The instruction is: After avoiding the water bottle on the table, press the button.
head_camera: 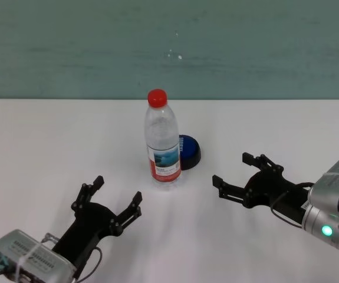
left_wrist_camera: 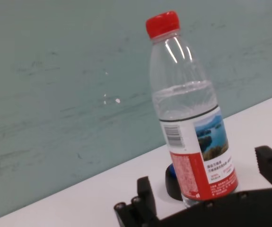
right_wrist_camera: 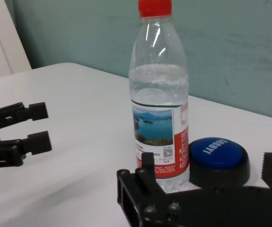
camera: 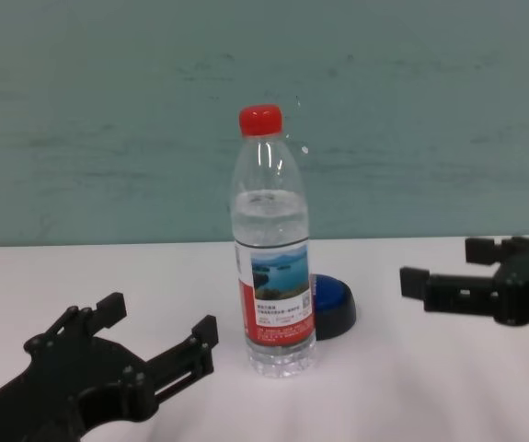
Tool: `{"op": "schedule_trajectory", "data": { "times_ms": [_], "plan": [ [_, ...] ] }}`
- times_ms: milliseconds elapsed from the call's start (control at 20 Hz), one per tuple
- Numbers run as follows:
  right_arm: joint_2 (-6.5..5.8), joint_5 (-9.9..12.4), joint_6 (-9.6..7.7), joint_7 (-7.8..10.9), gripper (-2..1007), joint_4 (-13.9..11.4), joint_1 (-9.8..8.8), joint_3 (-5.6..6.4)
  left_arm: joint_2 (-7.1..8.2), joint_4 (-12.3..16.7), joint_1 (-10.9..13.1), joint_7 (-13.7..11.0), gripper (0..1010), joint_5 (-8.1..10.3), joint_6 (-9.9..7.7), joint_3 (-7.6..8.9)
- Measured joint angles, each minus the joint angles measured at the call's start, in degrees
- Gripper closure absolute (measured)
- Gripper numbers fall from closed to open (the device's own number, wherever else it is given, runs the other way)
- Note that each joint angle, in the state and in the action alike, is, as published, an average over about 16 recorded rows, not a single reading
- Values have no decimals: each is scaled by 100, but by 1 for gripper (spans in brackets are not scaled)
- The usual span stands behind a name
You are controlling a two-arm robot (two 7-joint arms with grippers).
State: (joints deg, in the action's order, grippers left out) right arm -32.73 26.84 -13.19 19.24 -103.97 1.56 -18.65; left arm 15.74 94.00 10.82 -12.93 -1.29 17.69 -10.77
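Observation:
The water bottle (head_camera: 162,141), clear with a red cap and a red-and-white lake label, stands upright in the middle of the white table (head_camera: 39,147). The blue-domed button (head_camera: 190,151) on its black base sits just behind and to the right of the bottle, partly hidden by it. My left gripper (head_camera: 119,188) is open and empty, near and to the left of the bottle. My right gripper (head_camera: 231,169) is open and empty, to the right of the bottle and button, pointing toward them. The right wrist view shows the button (right_wrist_camera: 218,156) beside the bottle (right_wrist_camera: 158,104).
A teal wall (head_camera: 169,47) runs behind the table's far edge. Bare tabletop lies on both sides of the bottle. The left gripper (right_wrist_camera: 20,135) shows far off in the right wrist view.

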Motion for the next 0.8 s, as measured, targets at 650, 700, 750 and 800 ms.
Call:
{"op": "schedule_trajectory", "data": {
  "times_ms": [650,700,750,800],
  "plan": [
    [160,-166,185,67,2,104,73,-123,0,0,0,0,10,0,0,0],
    [180,-183,214,84,2,118,84,-141,0,0,0,0,10,0,0,0],
    [203,-201,245,102,2,131,95,-159,0,0,0,0,10,0,0,0],
    [225,-218,276,120,2,145,105,-176,0,0,0,0,10,0,0,0]
  ]
}}
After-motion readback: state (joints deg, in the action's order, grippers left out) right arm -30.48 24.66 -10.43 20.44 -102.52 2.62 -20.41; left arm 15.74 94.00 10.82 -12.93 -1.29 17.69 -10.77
